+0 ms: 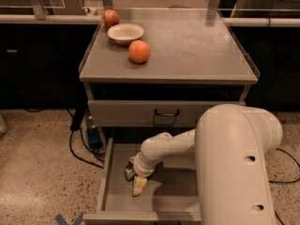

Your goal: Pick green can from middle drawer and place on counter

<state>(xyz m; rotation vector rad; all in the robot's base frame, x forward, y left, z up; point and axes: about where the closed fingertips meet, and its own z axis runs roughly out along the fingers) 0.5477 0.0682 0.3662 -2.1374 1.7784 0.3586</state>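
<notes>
The green can lies in the open middle drawer, near its left wall, low in the view. My gripper reaches down into the drawer from the right and sits right against the can, on its right side. The big white arm housing covers the drawer's right part. The counter is the flat grey top of the cabinet, above the drawer.
On the counter's left part stand an orange fruit, a white bowl and a red apple. A closed drawer front with a black handle sits above the open drawer. Cables lie on the floor at left.
</notes>
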